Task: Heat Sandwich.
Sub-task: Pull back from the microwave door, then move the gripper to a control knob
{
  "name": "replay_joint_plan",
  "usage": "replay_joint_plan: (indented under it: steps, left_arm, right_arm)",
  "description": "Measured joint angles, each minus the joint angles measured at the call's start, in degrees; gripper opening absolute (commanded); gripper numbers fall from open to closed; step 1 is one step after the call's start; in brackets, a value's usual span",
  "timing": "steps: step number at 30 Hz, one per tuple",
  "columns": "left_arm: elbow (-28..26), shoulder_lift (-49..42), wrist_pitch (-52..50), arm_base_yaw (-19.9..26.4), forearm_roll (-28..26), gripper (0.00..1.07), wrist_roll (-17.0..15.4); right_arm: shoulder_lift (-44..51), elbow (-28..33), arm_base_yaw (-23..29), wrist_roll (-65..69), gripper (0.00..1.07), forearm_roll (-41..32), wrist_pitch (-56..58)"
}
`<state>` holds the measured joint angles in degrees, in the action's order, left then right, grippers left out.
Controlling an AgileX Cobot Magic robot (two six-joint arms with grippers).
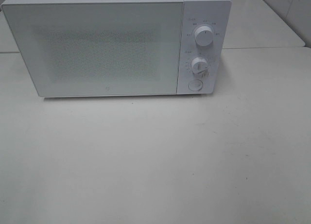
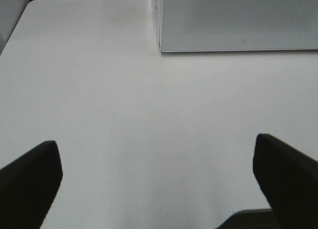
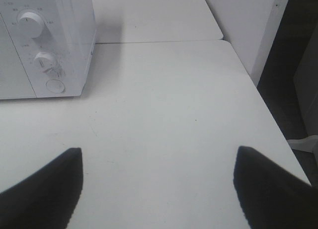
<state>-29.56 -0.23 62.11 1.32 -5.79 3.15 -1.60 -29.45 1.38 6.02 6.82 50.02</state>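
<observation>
The sandwich is out of view in every frame. A white microwave (image 1: 97,44) stands at the back of the white table (image 1: 155,161) with its door shut; it also shows in the left wrist view (image 2: 238,20) and the right wrist view (image 3: 44,45). Its panel carries two dials (image 1: 203,36) and a round button (image 1: 195,85). Neither arm shows in the exterior high view. My left gripper (image 2: 158,177) is open and empty above bare table, well in front of the microwave door. My right gripper (image 3: 158,184) is open and empty above bare table, in front and to the right of the control panel.
A second white table (image 1: 262,20) adjoins behind the microwave. In the right wrist view the table's right edge (image 3: 268,114) drops to a dark floor gap beside a white wall panel (image 3: 258,20). The table's left edge (image 2: 15,35) shows in the left wrist view.
</observation>
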Motion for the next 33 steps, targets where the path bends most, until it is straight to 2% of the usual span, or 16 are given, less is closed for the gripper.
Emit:
replay_joint_plan:
  steps: [7,33]
  left_arm:
    - [0.0,0.0,0.0,0.0,0.0,0.98,0.0]
    - [0.0,0.0,0.0,0.0,0.0,0.98,0.0]
  right_arm:
    - [-7.3,-0.1,0.0,0.0,0.76,0.0,-7.6]
    - [-44.9,1.7,0.0,0.0,0.76,0.0,-50.0]
